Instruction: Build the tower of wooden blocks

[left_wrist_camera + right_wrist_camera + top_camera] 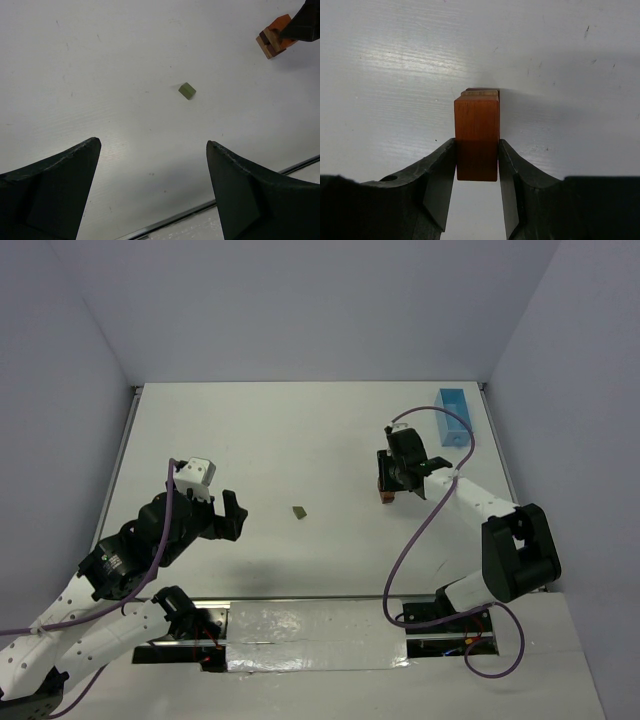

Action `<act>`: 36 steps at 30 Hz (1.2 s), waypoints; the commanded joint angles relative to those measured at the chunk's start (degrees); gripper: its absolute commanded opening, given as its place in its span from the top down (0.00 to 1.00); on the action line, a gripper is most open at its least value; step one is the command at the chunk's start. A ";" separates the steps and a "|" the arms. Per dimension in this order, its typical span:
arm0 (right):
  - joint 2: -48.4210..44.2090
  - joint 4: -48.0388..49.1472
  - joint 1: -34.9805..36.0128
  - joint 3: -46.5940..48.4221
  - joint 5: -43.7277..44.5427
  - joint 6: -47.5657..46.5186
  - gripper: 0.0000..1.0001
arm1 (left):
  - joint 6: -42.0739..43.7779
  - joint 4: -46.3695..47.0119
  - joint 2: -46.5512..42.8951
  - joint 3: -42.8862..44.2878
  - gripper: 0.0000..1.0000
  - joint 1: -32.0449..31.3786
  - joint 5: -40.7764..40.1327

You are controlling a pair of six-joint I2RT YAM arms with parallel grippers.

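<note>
The wood block tower is a small stack of orange, brown and tan blocks right of the table's middle; it also shows in the left wrist view. My right gripper is over it. In the right wrist view the right gripper is shut on the orange block, both fingers against its sides, with a tan block just behind. A lone olive-green block lies on the table to the stack's left, ahead of my left gripper, which is open, empty and well short of the green block.
A light blue rectangular tray stands at the back right, beyond the right arm. The table's metal front edge runs just below the left gripper. Grey walls enclose the table on three sides.
</note>
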 commanded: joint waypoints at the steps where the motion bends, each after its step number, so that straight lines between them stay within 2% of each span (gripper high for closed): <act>1: 0.25 1.69 0.51 1.53 1.17 -0.09 0.54 | 1.24 2.04 -0.25 0.14 0.00 0.16 0.21; 4: -0.01 1.69 0.60 1.45 1.34 -0.17 0.53 | 1.33 2.13 -0.34 0.14 0.00 0.07 0.29; 8: -0.27 1.43 0.60 1.45 1.43 -0.44 0.46 | 1.33 2.13 -0.25 0.06 0.00 0.07 0.38; 17: -1.94 1.87 0.60 0.22 -0.06 -0.88 0.25 | 1.33 2.13 -0.34 0.06 0.01 0.07 0.56; 23: 0.95 0.20 0.60 0.48 0.29 -1.32 0.25 | 1.41 2.22 -0.60 -0.03 0.00 0.07 0.65; 36: 2.27 -0.86 0.69 -0.22 -0.50 -1.67 0.31 | 1.50 2.31 -1.13 -0.12 0.01 0.07 0.73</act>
